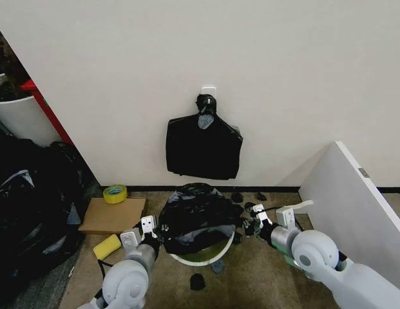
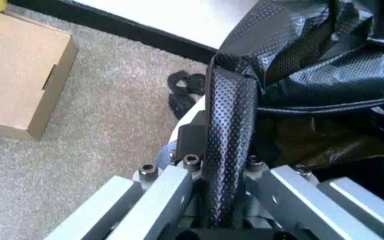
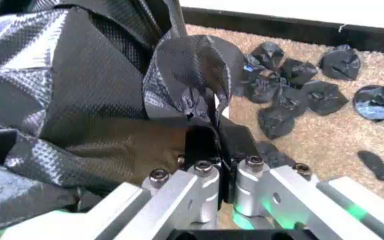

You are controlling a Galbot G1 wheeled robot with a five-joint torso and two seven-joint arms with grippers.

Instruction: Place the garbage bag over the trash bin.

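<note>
The garbage bag (image 1: 198, 215) is draped over the trash bin (image 1: 206, 256), which stands on the carpeted floor (image 1: 264, 283) just in front of the wall (image 1: 251, 64). The black film covers the far and middle part of the bin's mouth in loose, crinkled folds, while the near arc of the white rim is bare below it.

The left gripper (image 1: 148, 233) sits at the bag's left edge, its arm reaching up from the bottom of the head view with the wrist pointing toward the bin. In the left wrist view its fingers (image 2: 178, 187) are pressed together on a twisted strip of the bag's film, pulled taut between them.

The right gripper (image 1: 259, 221) sits at the bag's right edge, its arm coming in low from the right, angled toward the bin. In the right wrist view its fingers (image 3: 209, 182) are closed on a pinched fold of the bag, the film bunching just beyond the tips.

Small black wads of plastic (image 1: 251, 205) are scattered on the floor by the right gripper. A flat bundle of black bags (image 1: 203, 149) hangs on the wall above the bin. To the left lie a cardboard box (image 1: 113, 215), a roll of yellow tape (image 1: 114, 193) and a yellow sponge (image 1: 107, 246). A white board (image 1: 354, 206) leans at the right.
</note>
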